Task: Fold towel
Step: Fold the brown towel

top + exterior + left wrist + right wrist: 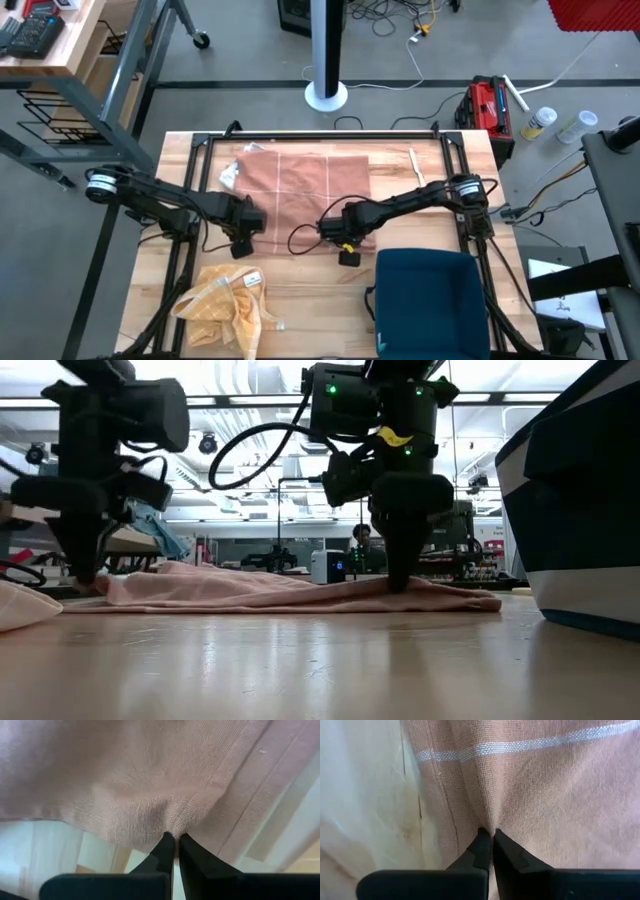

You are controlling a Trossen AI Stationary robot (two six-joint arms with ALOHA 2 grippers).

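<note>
While towel (300,178) lies flat, left claw (243,226) and right claw (335,232) pinch near edge.

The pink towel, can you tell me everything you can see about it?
The pink towel is a soft woven cloth with thin pale stripes crossing it. It lies spread out and mostly flat on the wooden table, toward the far side. The left tool and the right tool are each shut on its near edge, bunching the fabric into small wrinkles there.
</note>
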